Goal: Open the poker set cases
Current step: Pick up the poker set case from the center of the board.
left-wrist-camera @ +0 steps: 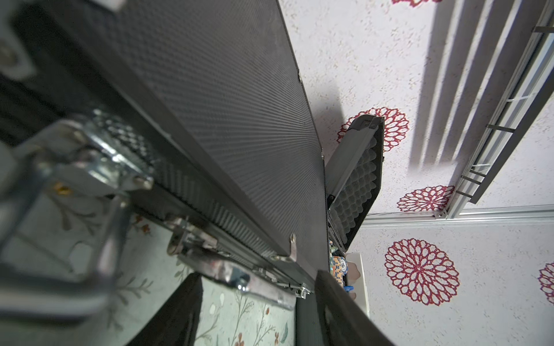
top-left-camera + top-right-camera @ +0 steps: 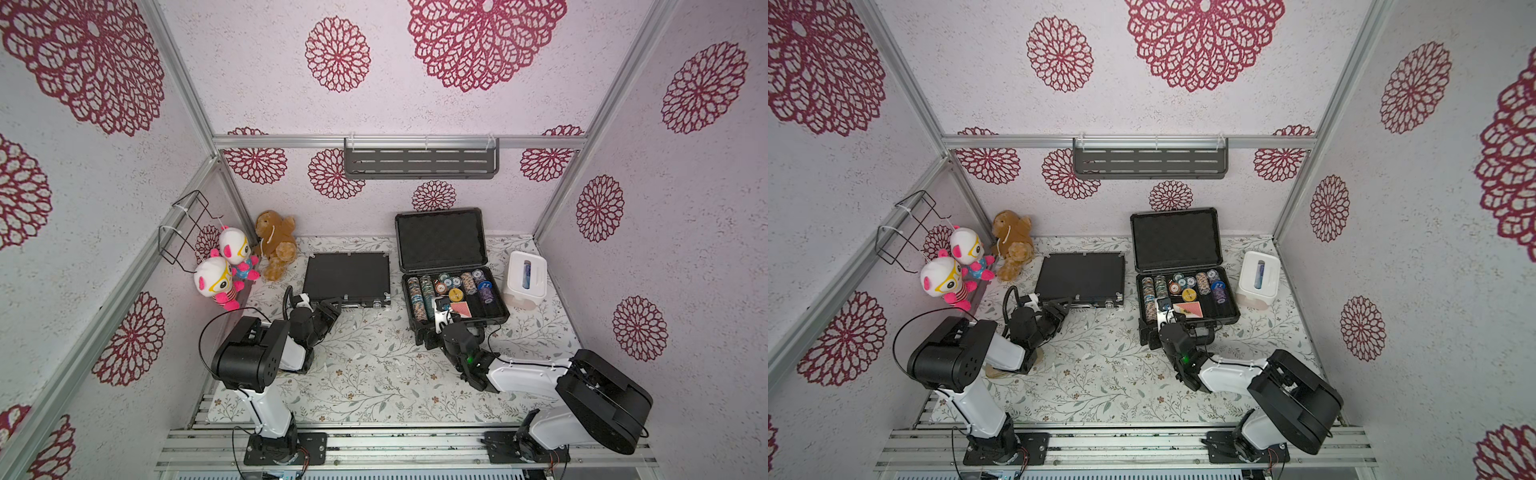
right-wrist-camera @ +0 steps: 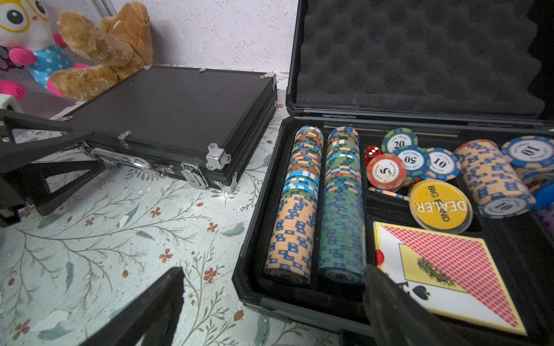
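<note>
The slim black case (image 2: pixel 347 276) (image 2: pixel 1081 276) (image 3: pixel 174 104) lies shut on the floral table, left of centre. My left gripper (image 2: pixel 337 302) (image 2: pixel 1065 302) (image 1: pixel 259 287) is open at the case's front edge, its fingers straddling one end of the silver handle (image 1: pixel 239 278) (image 3: pixel 120 157). A silver latch (image 3: pixel 193 175) sits right of the handle. The thicker dark-grey case (image 2: pixel 478 322) (image 3: pixel 248 269) stands open with its foam-lined lid (image 2: pixel 440 241) (image 1: pixel 356 179) upright. It holds chips and cards. My right gripper (image 2: pixel 441 322) (image 2: pixel 1167 320) (image 3: pixel 272 269) is open wide over the case's front left corner, holding nothing.
A white tissue box (image 2: pixel 525 280) stands right of the open case. Plush toys (image 2: pixel 276 245) (image 2: pixel 226 266) sit in the back left corner beside a wire basket (image 2: pixel 187 226). A dark shelf (image 2: pixel 422 160) hangs on the back wall.
</note>
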You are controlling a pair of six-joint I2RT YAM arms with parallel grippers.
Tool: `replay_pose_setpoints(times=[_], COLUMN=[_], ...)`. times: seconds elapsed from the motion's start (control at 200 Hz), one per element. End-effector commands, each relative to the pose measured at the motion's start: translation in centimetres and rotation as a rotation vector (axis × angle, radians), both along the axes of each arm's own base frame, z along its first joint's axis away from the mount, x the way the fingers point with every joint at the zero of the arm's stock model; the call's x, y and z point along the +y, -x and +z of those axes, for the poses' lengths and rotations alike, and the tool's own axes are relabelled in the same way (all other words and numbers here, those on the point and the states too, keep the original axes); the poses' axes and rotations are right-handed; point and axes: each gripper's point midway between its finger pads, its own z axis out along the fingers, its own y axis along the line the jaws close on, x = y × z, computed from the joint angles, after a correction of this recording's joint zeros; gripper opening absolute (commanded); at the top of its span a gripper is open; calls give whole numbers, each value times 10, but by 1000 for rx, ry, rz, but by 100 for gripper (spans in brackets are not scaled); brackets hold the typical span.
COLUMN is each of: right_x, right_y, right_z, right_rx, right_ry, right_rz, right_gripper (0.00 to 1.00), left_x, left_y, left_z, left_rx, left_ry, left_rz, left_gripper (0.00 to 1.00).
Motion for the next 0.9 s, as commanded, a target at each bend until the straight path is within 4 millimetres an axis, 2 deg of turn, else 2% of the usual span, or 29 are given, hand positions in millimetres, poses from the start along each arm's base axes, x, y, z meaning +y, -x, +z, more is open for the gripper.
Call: replay_pose_setpoints(times=[0.0,0.33,0.625,0.635,0.66,0.896], right_x=[-1,-5,-7,-7,-7,-9], right_y=[-1,-1,-3,-2,-3,-2], right_z=[19,21,21,21,21,22], right_rx=[-43,-50,-49,-49,-50,-52], right_ry=[-50,-49,-44,-45,-45,-43], right_rz=[-19,-33,-46,-47,-47,-58], right_gripper=[96,96,96,96,96,96], left_x=[-2,2,-3,-3,-4,-13], left_y=[2,3,4,7,8,10], left_z=[-9,-24,-24,-34,-39,-52], left_rx=[15,33,44,72,87,117], left_ry=[30,82,122,120,126,201], left_rz=[10,48,96,99,104,149], left_gripper=[63,58,52,52,52,49])
